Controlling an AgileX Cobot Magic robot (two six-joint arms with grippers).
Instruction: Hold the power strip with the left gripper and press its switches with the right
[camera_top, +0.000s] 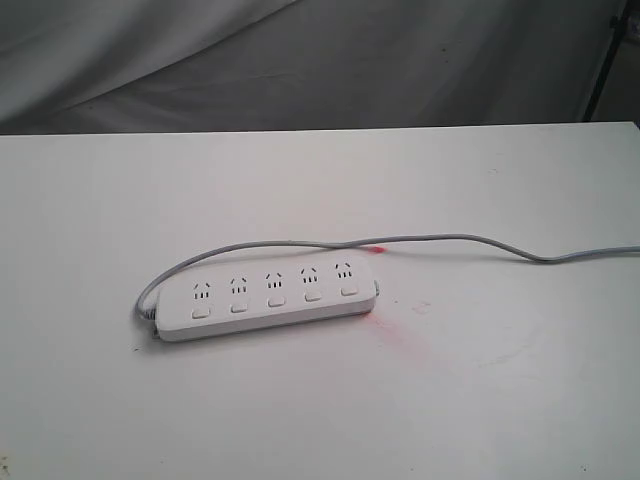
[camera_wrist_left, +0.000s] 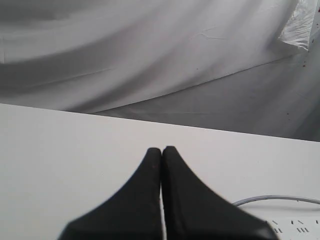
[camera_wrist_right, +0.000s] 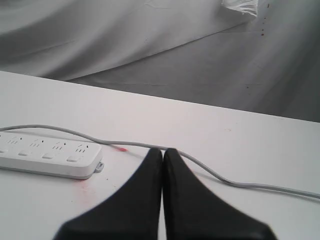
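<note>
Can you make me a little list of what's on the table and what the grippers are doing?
table: white
power strip: flat on table, nothing touching it
switches: five in a row
cord: grey, curls behind the strip, runs off right
left gripper: shut, empty
right gripper: shut, empty

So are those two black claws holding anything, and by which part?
Nothing is held. The left gripper and the right gripper are both shut and empty; the power strip lies free on the table.
</note>
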